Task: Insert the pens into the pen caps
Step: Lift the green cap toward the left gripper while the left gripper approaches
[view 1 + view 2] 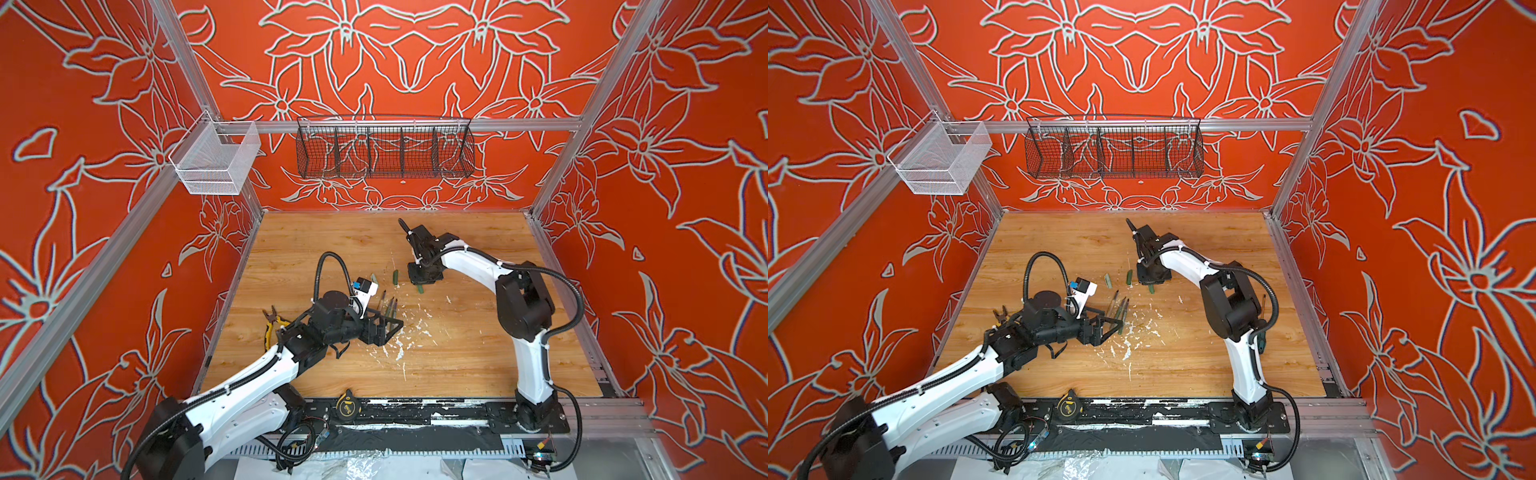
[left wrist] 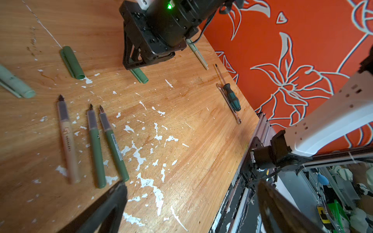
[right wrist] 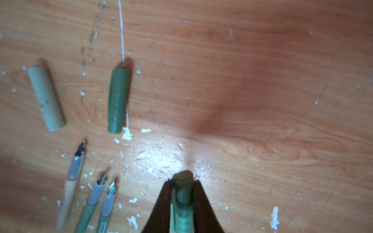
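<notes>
We look on a wood-grain surface (image 1: 478, 365) flecked with white paint chips (image 2: 139, 155), walled by orange-red floral panels (image 1: 415, 62). Near its middle lie three slim pens (image 2: 96, 149), nibs bare. The tan pen (image 2: 67, 141) bears lettering that looks like "CAPYBARA". Toward the far edge the right pincer (image 3: 182, 185) is clamped on a smooth tubular green cap (image 3: 182, 196), with two loose caps (image 3: 118, 100) nearby. The left pincer (image 2: 191, 182) gapes wide beside the pens.

Robot test cell, lab-type. Aluminium frame (image 1: 274, 126), red floral wall panels (image 1: 415, 50), black wire basket (image 1: 384, 174), wooden table (image 1: 457, 365). Left arm (image 1: 232, 399), right arm (image 1: 532, 365) mounted at its near edge.
</notes>
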`<action>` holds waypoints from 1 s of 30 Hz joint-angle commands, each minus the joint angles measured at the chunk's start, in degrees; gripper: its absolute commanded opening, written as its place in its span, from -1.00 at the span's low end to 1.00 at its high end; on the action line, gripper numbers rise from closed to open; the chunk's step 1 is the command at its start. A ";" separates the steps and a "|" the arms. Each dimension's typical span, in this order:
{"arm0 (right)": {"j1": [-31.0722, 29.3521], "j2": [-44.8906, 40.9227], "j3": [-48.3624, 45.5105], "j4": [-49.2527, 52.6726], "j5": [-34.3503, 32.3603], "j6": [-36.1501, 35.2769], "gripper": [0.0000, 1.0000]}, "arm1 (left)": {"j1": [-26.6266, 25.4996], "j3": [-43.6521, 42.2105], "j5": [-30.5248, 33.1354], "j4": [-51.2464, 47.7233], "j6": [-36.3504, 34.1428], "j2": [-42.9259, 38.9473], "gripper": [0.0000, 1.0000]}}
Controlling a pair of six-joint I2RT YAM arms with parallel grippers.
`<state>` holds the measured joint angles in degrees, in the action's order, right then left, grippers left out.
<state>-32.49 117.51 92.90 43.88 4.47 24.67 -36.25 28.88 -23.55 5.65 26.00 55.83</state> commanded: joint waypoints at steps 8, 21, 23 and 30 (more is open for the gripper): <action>-0.30 -13.95 -14.17 -10.91 9.14 1.48 -0.62 | -0.95 2.57 -5.33 20.24 5.32 15.22 0.98; -0.35 -26.87 -26.69 -20.72 19.93 4.29 -0.61 | 0.84 4.11 -10.62 34.20 11.62 24.80 0.83; -0.43 -28.98 -28.14 -22.10 21.13 4.60 -0.61 | 1.39 4.45 -11.89 34.84 12.32 25.54 0.78; -0.62 -35.59 -32.86 -27.71 25.51 6.20 -0.61 | 1.88 5.20 -13.51 34.91 12.41 26.01 0.62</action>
<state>-32.56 84.36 61.93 20.53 26.59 29.23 -34.50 32.88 -34.87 37.41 37.67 81.60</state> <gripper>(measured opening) 0.199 0.817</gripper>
